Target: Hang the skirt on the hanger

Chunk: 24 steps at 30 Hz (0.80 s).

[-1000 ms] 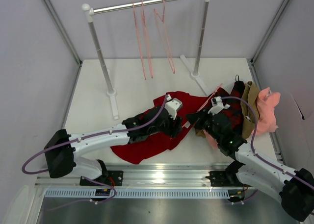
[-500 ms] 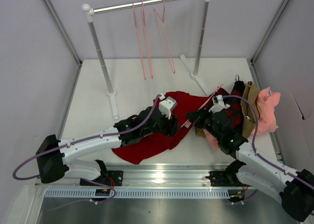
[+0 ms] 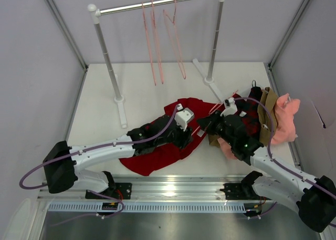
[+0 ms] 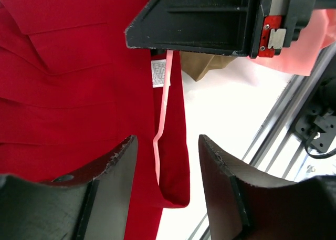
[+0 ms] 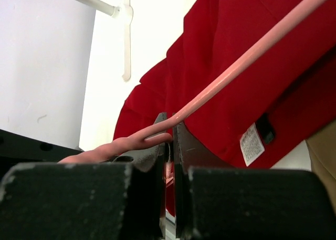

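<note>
right hand (image 5: 169,137): clamped tight on the hanger (image 5: 252,53); wire pinched at the fingertips, runs up and away to the right
left hand (image 4: 167,141): fingers spread about halfway, gripping nothing; faces the right hand, just beside it
hanger arm: lies in the gap below the left hand's fingers, along the skirt's edge; cannot tell if it touches them
skirt (image 3: 157,157): flat on the table (image 3: 147,93), under both hands, most of it on the left hand's side
skirt edge: folded edge with white label (image 4: 158,73) just ahead of the left fingertips
clothes pile: plaid garment (image 3: 253,99), tan garment (image 3: 269,111), pink garment (image 3: 287,119), behind the right hand, off to its right
rack (image 3: 121,8): well beyond both hands, far end of table
spare hangers (image 3: 158,51): three pink ones hanging on the rack bar
</note>
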Each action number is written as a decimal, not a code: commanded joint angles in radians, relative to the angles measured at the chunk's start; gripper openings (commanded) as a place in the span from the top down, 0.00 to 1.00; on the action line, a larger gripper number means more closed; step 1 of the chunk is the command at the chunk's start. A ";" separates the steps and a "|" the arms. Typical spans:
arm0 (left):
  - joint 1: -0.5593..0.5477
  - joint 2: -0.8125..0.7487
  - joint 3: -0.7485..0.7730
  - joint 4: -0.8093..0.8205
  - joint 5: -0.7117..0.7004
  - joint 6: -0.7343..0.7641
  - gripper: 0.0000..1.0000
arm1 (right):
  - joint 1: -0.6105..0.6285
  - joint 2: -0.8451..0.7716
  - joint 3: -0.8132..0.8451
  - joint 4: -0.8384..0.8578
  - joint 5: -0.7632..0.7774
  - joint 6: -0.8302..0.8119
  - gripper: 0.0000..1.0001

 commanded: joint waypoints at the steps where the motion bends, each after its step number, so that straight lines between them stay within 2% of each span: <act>1: 0.000 0.020 0.019 0.032 -0.028 0.025 0.45 | -0.005 0.036 0.064 0.034 -0.022 -0.006 1.00; 10: 0.000 0.083 0.001 0.077 -0.064 0.008 0.52 | 0.013 0.102 0.125 0.065 -0.038 -0.006 1.00; 17: 0.001 0.095 -0.008 0.084 -0.107 0.025 0.54 | 0.021 0.137 0.149 0.071 -0.058 -0.009 1.00; 18: 0.001 0.097 -0.008 0.106 -0.099 0.027 0.56 | 0.022 0.137 0.149 0.072 -0.059 -0.008 1.00; 19: 0.001 0.101 -0.011 0.120 -0.092 0.033 0.63 | 0.022 0.140 0.149 0.075 -0.059 -0.008 1.00; 22: 0.001 0.114 -0.014 0.146 -0.082 0.030 0.76 | 0.021 0.143 0.158 0.074 -0.065 -0.008 1.00; 24: 0.001 0.120 -0.016 0.158 -0.078 0.030 0.81 | 0.022 0.148 0.164 0.071 -0.087 -0.008 1.00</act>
